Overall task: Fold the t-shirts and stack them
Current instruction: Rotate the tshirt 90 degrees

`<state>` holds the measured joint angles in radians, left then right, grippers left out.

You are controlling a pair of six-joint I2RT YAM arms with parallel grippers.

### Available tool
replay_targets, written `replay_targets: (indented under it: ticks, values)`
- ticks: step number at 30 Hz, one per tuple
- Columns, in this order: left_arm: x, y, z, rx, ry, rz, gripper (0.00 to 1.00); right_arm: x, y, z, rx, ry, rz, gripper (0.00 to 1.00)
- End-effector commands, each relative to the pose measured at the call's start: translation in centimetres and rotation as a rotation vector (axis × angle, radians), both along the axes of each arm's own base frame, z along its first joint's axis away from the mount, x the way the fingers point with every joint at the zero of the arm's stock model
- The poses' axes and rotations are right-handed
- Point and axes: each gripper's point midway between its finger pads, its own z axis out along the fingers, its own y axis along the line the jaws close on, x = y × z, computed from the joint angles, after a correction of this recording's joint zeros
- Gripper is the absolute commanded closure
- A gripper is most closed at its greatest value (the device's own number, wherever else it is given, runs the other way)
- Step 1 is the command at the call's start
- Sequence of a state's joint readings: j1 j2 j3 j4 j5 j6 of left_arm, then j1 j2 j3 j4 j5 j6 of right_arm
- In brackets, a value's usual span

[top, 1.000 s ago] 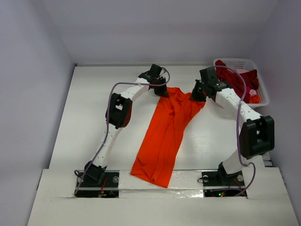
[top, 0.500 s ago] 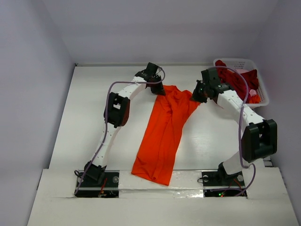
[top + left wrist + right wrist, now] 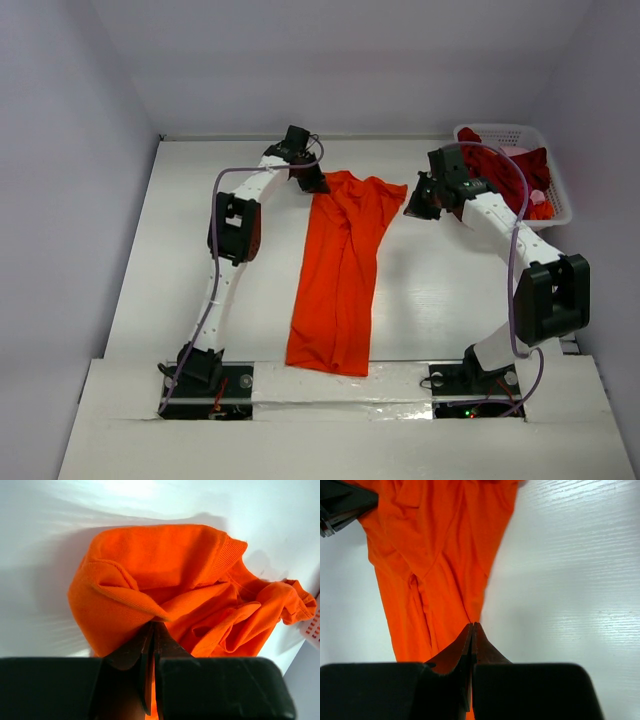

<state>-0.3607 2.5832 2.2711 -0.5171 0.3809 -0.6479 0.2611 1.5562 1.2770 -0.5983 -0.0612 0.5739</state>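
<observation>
The orange t-shirt lies as a long strip from the far middle of the table to its near edge. My left gripper is shut on the shirt's far left corner. In the left wrist view the cloth bunches up at the shut jaws. My right gripper is shut and empty, in the air to the right of the shirt. In the right wrist view the cloth's edge runs below the shut jaw tips. Dark red t-shirts lie heaped in the basket.
The white lattice basket stands at the far right corner, beside my right arm. The shirt's hem hangs over the table's near edge between the arm bases. Grey walls close in the left, far and right sides.
My left gripper has moved left and farther away, dragging the shirt's top with it. The shirt now lies straighter and more to the left. My right gripper has barely moved.
</observation>
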Motion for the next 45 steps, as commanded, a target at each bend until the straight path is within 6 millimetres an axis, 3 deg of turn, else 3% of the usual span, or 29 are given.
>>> replay_targets:
  ticks: [1,9,17,36,39,45]
  values:
    - [-0.9,5.2,-4.3,0.183,0.106,0.1,1.0,0.6,0.1,2.1,0.017,-0.074,0.008,1.0]
    - [0.1,8.8,-3.9,0.216,0.117,0.199,1.0,0.7,0.3,1.9,0.022,-0.073,0.013,1.0]
    - [0.4,11.2,-3.9,0.24,0.137,0.271,1.0,0.8,0.3,2.2,0.024,-0.077,0.013,1.0]
    - [1.4,11.6,-2.7,0.245,0.102,0.264,1.0,1.1,0.4,1.8,0.016,-0.073,0.02,1.0]
    - [1.8,11.5,-1.8,0.233,0.079,0.259,1.0,1.0,0.4,1.5,0.018,-0.07,0.022,1.0]
    - [3.1,10.5,1.7,0.176,-0.029,0.219,0.8,1.0,0.7,1.1,0.03,-0.067,0.031,1.0]
